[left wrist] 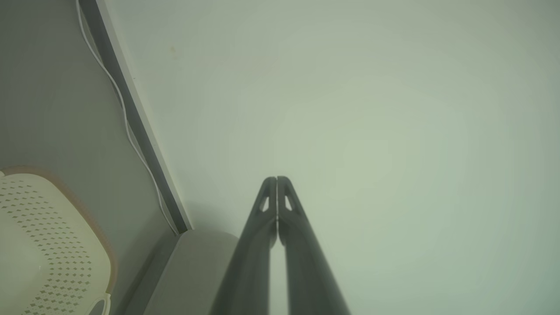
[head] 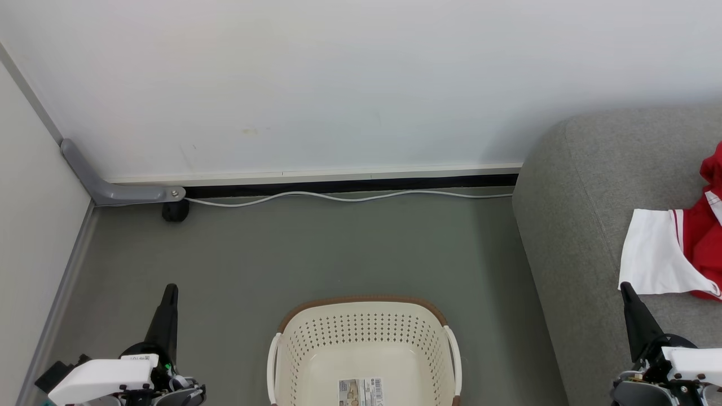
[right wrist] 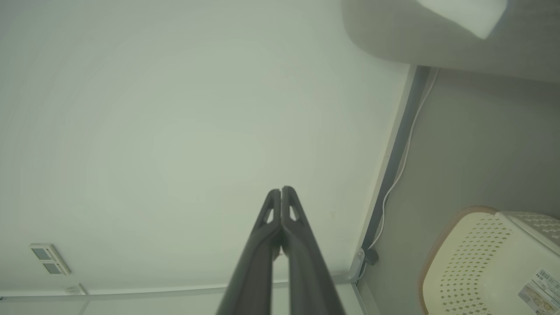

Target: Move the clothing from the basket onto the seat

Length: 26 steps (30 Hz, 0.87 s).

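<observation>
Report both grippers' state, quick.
Left gripper: closed, fingers pressed together, holding nothing.
Right gripper: closed, fingers pressed together, holding nothing.

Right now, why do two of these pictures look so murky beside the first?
Head view: sharp, evenly lit, clothing vivid red. Left wrist view: greenish haze, basket soft and pale. Right wrist view: same dull tint, low contrast.

Even, bright head view; hazy greenish wrist views with wide-angle edge distortion.
</observation>
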### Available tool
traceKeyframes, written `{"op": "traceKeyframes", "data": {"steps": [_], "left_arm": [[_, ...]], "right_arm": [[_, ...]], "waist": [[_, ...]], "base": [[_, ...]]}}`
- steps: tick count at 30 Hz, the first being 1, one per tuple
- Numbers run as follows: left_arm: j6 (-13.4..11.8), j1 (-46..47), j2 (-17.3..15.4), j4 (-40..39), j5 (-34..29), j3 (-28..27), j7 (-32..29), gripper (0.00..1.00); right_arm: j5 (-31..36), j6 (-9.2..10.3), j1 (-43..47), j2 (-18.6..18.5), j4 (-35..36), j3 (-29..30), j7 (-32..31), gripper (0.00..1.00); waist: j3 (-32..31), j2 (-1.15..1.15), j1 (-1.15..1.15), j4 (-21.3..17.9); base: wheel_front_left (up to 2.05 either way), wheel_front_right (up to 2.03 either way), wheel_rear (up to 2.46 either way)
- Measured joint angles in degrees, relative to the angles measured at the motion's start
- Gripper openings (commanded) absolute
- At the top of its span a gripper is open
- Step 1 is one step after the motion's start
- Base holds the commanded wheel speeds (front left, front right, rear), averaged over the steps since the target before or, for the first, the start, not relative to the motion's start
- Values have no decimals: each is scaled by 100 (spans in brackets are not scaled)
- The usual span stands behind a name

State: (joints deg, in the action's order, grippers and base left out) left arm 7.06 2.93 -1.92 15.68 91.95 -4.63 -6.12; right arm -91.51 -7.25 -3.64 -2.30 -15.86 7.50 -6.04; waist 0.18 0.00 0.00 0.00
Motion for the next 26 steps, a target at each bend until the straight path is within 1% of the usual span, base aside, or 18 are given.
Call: {"op": "traceKeyframes", "data": {"steps": [26], "left_arm": [[0,0,0,0,0,0,0,0]], "right_arm": [[0,0,-1,0,1,0,0,0]], "waist": [[0,0,0,0]], "base": [[0,0,0]]}}
